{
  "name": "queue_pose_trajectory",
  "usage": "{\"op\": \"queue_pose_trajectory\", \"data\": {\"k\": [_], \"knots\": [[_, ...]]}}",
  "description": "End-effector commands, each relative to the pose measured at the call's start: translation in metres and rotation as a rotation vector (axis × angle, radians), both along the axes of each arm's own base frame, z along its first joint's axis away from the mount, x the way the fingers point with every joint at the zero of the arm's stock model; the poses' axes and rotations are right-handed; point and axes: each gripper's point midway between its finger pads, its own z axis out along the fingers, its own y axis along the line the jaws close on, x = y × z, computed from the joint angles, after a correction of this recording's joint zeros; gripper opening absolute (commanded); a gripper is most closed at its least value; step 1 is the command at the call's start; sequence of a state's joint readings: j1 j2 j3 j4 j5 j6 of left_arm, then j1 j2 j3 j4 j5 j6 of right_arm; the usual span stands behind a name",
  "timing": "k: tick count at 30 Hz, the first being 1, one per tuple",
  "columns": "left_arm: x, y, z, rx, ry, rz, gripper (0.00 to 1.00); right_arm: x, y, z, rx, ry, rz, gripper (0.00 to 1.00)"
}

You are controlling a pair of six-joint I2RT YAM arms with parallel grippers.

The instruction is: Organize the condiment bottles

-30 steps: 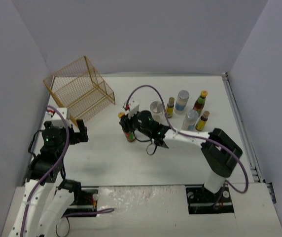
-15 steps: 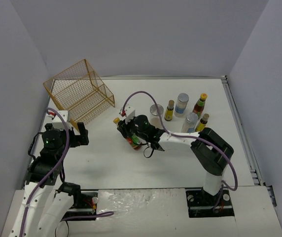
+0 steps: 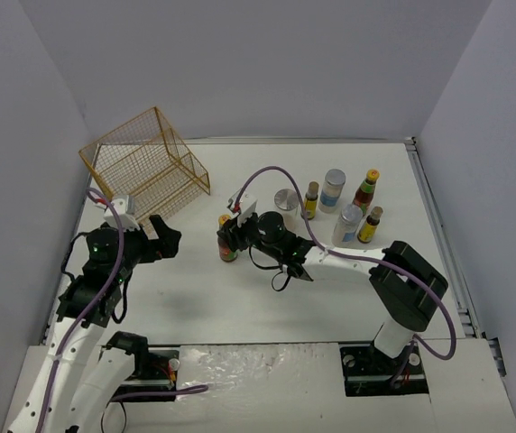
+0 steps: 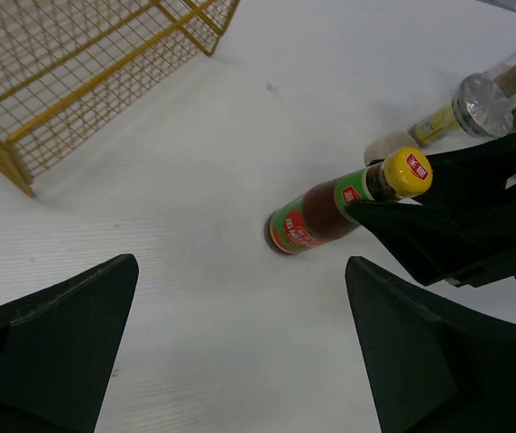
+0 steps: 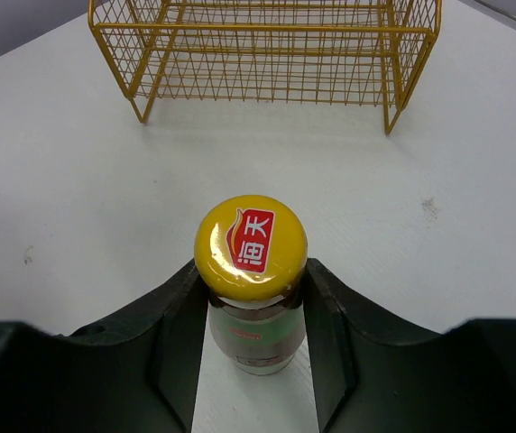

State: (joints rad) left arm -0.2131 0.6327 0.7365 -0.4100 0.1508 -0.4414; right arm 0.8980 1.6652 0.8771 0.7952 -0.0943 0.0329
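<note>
My right gripper [image 3: 237, 236] is shut on the neck of a slim dark bottle [image 3: 227, 244] with a yellow cap and a red and green label. The bottle stands upright near the table's middle. In the right wrist view the fingers [image 5: 172, 329] clamp it just under the cap [image 5: 251, 246]. My left gripper [image 3: 164, 240] is open and empty, left of that bottle, which also shows ahead of it in the left wrist view [image 4: 326, 215]. Three more slim bottles [image 3: 311, 200] [image 3: 365, 189] [image 3: 371, 223] and three silver-lidded jars [image 3: 286, 198] [image 3: 334, 188] [image 3: 348, 222] stand at the back right.
A yellow wire basket [image 3: 145, 167] lies tipped at the back left, its open side facing the table; it also shows in the right wrist view [image 5: 267, 54] and the left wrist view [image 4: 78, 72]. Grey walls enclose the table.
The right gripper tilted the bottle half a second ago and now holds it upright, slightly further left. The left gripper has moved right, toward the bottle.
</note>
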Motion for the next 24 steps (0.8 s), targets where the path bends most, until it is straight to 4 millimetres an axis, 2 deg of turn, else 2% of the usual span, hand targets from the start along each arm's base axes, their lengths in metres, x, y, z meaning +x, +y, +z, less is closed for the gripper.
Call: {"op": "queue_pose_trajectory", "data": {"k": [1, 3, 7, 12, 13, 15, 16, 19, 24], "knots": [[0.015, -0.043, 0.023, -0.175, -0.053, -0.096, 0.97, -0.004, 0.006, 0.080, 0.216, -0.148, 0.020, 0.00], [0.016, -0.055, 0.022, -0.152, -0.055, -0.125, 0.97, -0.005, 0.005, 0.078, 0.214, -0.150, 0.022, 0.00], [0.014, -0.065, 0.022, -0.082, -0.068, -0.164, 0.97, -0.007, 0.005, 0.072, 0.206, -0.141, 0.031, 0.00], [0.015, -0.062, 0.026, -0.048, -0.093, -0.154, 0.97, -0.009, 0.004, 0.066, 0.199, -0.135, 0.032, 0.01], [0.015, -0.063, 0.027, -0.048, -0.101, -0.156, 0.97, -0.010, 0.004, 0.066, 0.199, -0.135, 0.037, 0.09], [0.015, -0.064, 0.025, -0.039, -0.108, -0.162, 0.97, -0.013, 0.002, 0.071, 0.204, -0.136, 0.043, 0.41], [0.016, -0.065, 0.025, -0.031, -0.113, -0.168, 0.97, -0.014, 0.000, 0.074, 0.205, -0.137, 0.044, 0.53], [0.017, -0.070, 0.028, -0.019, -0.123, -0.181, 0.97, -0.018, -0.007, 0.080, 0.185, -0.136, 0.039, 0.74], [0.023, -0.083, 0.033, 0.001, -0.141, -0.215, 0.97, -0.031, -0.031, 0.101, 0.158, -0.149, 0.023, 0.92]]}}
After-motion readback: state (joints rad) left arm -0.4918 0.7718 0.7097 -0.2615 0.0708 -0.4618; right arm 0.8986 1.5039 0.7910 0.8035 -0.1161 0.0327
